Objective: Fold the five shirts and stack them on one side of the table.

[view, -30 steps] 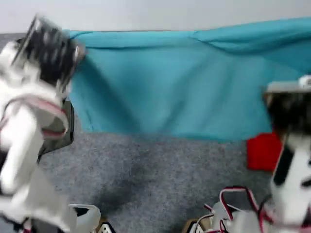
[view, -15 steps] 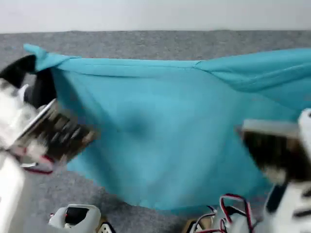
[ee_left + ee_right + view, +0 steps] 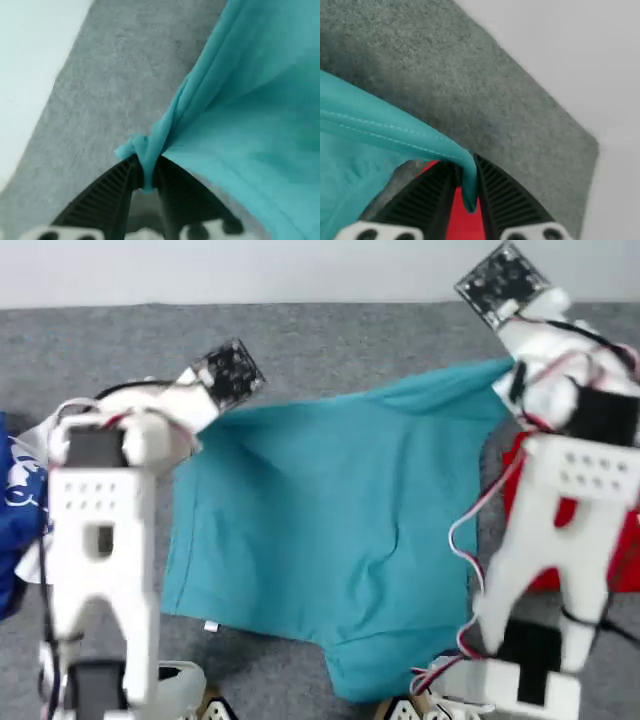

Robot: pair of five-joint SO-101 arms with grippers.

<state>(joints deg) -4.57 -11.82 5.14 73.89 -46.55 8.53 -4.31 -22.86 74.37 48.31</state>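
A teal shirt lies spread across the middle of the grey table, its near part folded. My left gripper is shut on a bunched far-left corner of the teal shirt; in the high view that arm stands at the left. My right gripper is shut on the far-right edge of the teal shirt, with the right arm at the right. A red shirt lies under the right arm. A blue shirt sits at the left edge.
The grey felt table runs back to a pale wall. Arm bases and cables stand at the near edge. A strip of bare felt shows beyond the teal shirt.
Both arms came down lower over the table, carrying the teal shirt's edge. The shirt went from a lifted, wide sheet to lying down on the table.
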